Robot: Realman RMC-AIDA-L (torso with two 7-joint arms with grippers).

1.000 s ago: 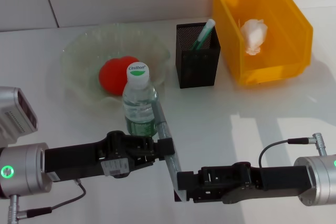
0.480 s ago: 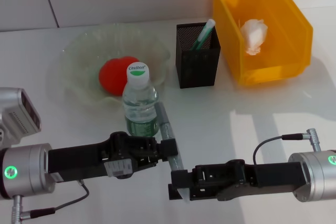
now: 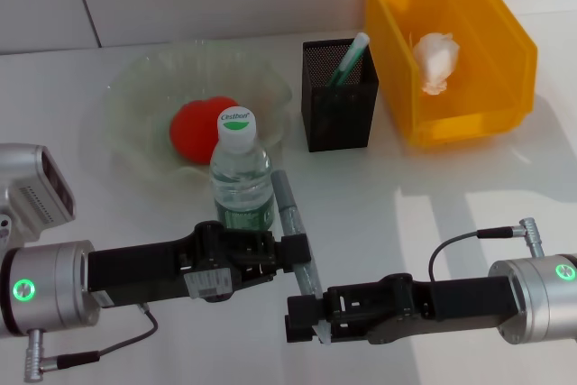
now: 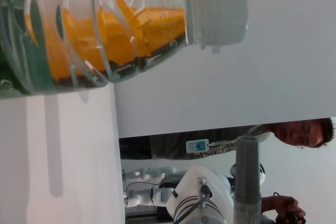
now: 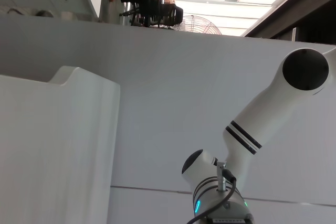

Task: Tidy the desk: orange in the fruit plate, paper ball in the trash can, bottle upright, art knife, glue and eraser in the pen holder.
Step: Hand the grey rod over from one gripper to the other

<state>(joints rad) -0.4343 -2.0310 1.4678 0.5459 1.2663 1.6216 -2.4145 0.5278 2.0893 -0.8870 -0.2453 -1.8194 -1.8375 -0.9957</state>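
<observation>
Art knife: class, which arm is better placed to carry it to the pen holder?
Probably the right. The right gripper is at the near end of the art knife, with bare table toward the pen holder. The left gripper sits close in front of the upright bottle.

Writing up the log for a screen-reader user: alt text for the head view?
Both claws meet on a grey art knife at the desk's near edge: left claw grips its middle, right claw its near end. Behind: upright bottle, orange in fruit plate, pen holder, paper ball in trash can.
</observation>
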